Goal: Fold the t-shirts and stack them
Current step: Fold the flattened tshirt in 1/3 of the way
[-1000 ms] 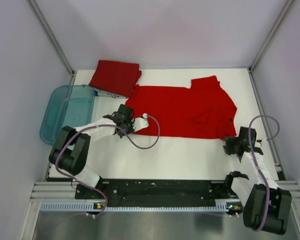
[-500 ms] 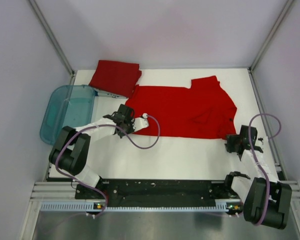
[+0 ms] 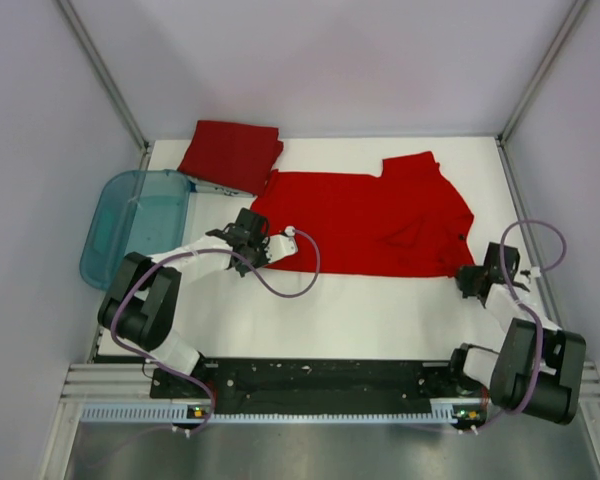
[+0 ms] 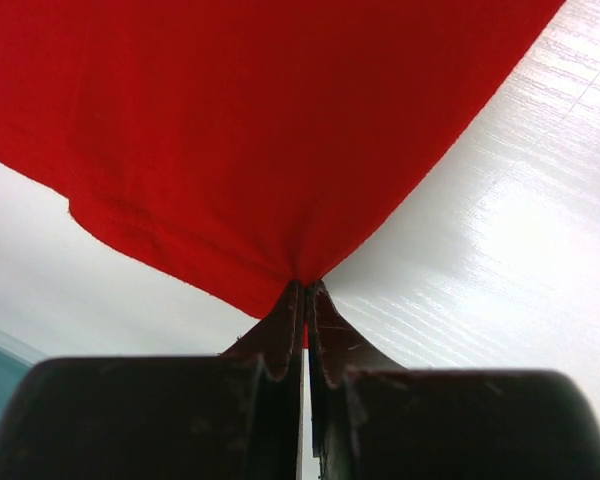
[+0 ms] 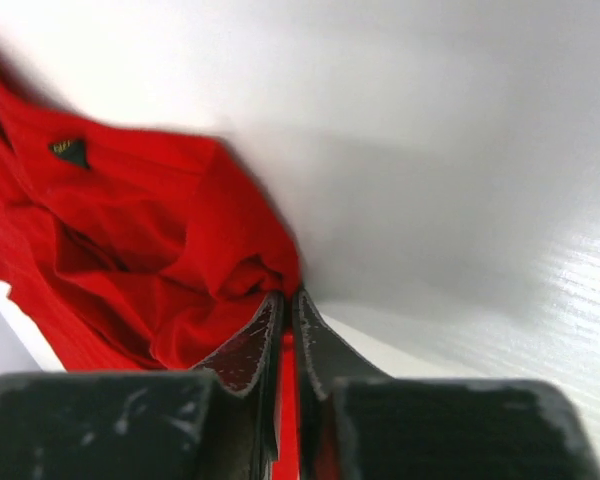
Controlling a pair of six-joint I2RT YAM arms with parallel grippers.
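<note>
Your right gripper just closed on the near corner of the spread t-shirt far from the tub, joining your left gripper clamped on the tub-side corner, so folding could begin.

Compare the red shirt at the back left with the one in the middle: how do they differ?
The back shirt is folded compactly; the middle shirt lies spread out, much wider. No gripper touches the back shirt; the left gripper and right gripper each pinch an edge of the middle shirt. Both are plain red.
</note>
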